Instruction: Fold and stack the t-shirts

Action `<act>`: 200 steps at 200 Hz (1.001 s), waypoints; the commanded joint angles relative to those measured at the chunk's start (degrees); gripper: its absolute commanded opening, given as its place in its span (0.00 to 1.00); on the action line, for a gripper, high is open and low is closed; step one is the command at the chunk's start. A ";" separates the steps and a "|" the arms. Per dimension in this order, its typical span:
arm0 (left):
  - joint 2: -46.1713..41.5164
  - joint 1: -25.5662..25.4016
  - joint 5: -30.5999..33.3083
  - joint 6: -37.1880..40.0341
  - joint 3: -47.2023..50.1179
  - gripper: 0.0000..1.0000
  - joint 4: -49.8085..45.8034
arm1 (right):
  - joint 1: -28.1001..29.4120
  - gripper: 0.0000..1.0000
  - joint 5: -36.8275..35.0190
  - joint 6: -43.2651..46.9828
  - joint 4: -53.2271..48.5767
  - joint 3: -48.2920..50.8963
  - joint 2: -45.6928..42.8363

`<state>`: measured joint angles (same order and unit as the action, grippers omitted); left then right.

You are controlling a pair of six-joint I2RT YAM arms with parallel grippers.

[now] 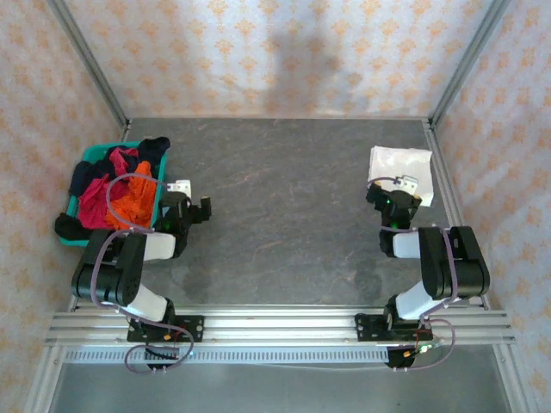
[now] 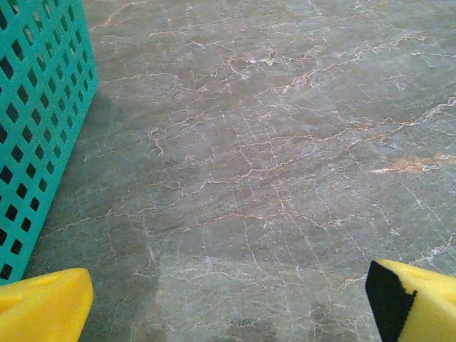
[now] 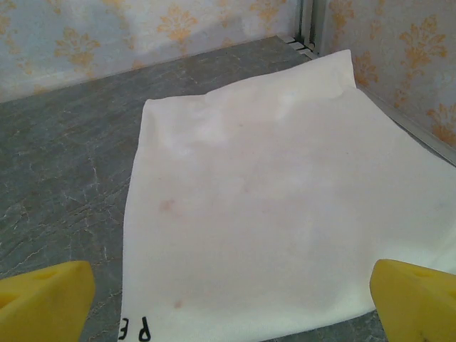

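Observation:
A white t-shirt (image 1: 400,163) lies folded flat at the back right of the table, and in the right wrist view the white t-shirt (image 3: 271,206) spreads under the camera with black letters at its near corner. My right gripper (image 3: 231,303) hangs open just above its near edge, yellow fingertips (image 3: 46,299) wide apart. The orange t-shirt (image 1: 133,200), crimson-pink t-shirt (image 1: 96,206) and dark navy t-shirt (image 1: 153,148) are heaped in the teal basket (image 1: 90,155). My left gripper (image 2: 228,306) stands open over bare table beside the basket wall (image 2: 39,128).
The grey marbled table (image 1: 284,198) stretches between both arms. Patterned walls and metal frame posts (image 1: 461,64) close in the back and sides. A dark sleeve (image 1: 67,228) spills over the basket's near-left corner.

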<state>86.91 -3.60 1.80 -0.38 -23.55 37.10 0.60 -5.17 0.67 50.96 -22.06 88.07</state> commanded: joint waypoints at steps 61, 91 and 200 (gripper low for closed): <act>-1.13 1.06 2.94 1.26 -1.23 1.00 4.83 | 0.37 0.99 -0.90 0.04 0.46 0.42 0.38; -1.14 1.05 2.94 1.26 -1.23 1.00 4.82 | 0.37 0.99 -0.81 0.02 0.76 0.66 0.17; -26.61 -1.11 8.16 1.60 -10.20 1.00 -27.87 | 1.80 0.99 2.06 0.08 -15.96 0.17 -21.87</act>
<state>69.32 -4.62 6.13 0.05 -27.62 20.71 0.97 -4.86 0.67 44.23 -18.87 72.34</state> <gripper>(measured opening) 0.994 0.993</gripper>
